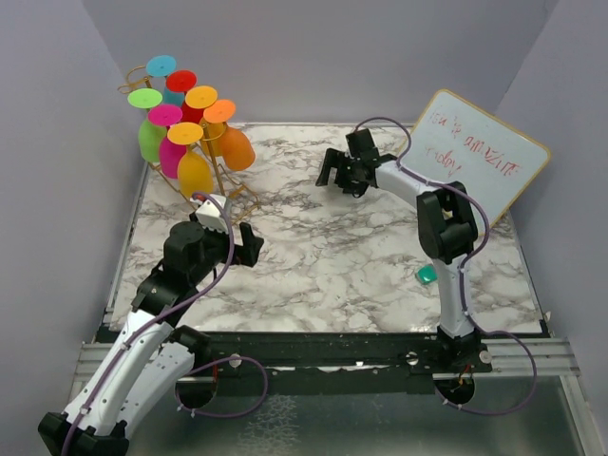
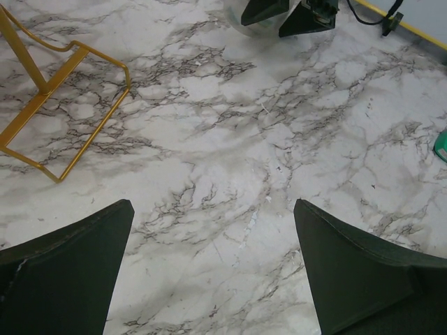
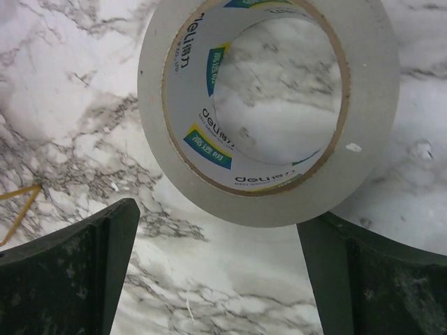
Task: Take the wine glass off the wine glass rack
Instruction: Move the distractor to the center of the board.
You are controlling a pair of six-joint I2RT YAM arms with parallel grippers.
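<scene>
The gold wire wine glass rack (image 1: 224, 180) stands at the back left of the marble table. Several coloured wine glasses hang on it upside down, among them a green one (image 1: 150, 139), a yellow one (image 1: 194, 173) and an orange one (image 1: 234, 146). My left gripper (image 1: 249, 243) is open, raised well above the table just in front and right of the rack. In the left wrist view it (image 2: 211, 209) holds nothing, and the rack's rectangular base (image 2: 70, 112) lies ahead to the left. My right gripper (image 1: 334, 169) is open at the back centre, away from the rack.
A roll of white tape (image 3: 265, 112) lies flat on the marble just ahead of my right gripper (image 3: 216, 216). A whiteboard with handwriting (image 1: 480, 157) leans at the back right. A small green object (image 1: 427, 275) lies beside the right arm. Grey walls close in three sides.
</scene>
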